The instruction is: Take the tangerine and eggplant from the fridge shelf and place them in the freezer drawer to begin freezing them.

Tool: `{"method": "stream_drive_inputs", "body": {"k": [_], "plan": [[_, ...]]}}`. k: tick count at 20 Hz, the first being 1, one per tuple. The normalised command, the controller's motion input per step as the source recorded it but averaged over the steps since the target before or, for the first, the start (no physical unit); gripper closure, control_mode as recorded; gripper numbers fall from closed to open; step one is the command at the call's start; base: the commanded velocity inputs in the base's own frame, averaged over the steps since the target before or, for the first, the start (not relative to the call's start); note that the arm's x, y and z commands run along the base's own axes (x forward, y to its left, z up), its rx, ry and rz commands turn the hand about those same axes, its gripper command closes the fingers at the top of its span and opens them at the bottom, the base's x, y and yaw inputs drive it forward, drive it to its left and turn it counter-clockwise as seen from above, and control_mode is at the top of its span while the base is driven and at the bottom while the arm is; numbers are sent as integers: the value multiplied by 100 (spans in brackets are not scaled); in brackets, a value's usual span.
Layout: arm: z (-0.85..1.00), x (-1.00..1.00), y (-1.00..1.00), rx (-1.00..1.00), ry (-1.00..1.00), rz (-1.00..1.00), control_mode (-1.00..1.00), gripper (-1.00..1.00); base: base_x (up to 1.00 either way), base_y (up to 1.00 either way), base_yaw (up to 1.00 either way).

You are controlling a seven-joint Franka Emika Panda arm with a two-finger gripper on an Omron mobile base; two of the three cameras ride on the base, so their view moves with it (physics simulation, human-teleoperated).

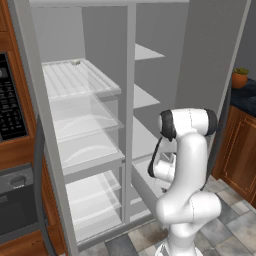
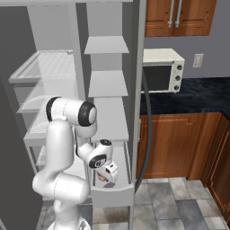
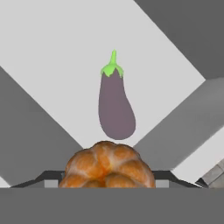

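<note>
In the hand view, the tangerine (image 3: 107, 164), orange and lumpy, sits between the fingers of my gripper (image 3: 107, 183), which is shut on it. Just beyond it the purple eggplant (image 3: 115, 105) with its green cap lies on the pale floor of the freezer drawer (image 3: 52, 65). In the right base view, my gripper (image 2: 108, 174) hangs low inside the freezer drawer (image 2: 112, 196), which is pulled out at the bottom of the fridge. The ribbed white fridge shelf (image 1: 75, 80) is high on the left, far above the hand.
Both fridge doors stand open beside the arm. Narrow grey shelves (image 2: 108, 83) rise above the drawer. Clear bins (image 1: 85, 117) stack under the ribbed shelf. A microwave (image 2: 161, 72) sits on the dark counter (image 2: 193, 96) to the right, over wooden cabinets.
</note>
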Motion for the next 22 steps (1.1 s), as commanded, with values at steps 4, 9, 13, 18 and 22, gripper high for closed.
{"method": "stream_drive_inputs", "body": {"k": [4,9,13,18,22], "plan": [[-43,7,-2,1,4,0,-100,100,0,0,0],[-46,5,-1,0,5,0,-100,100,0,0,0],[-47,3,0,0,6,0,-100,100,0,0,0],[-49,-19,0,0,4,0,-100,100,0,0,0],[-40,-57,0,0,3,0,-100,-100,0,0,0]]}}
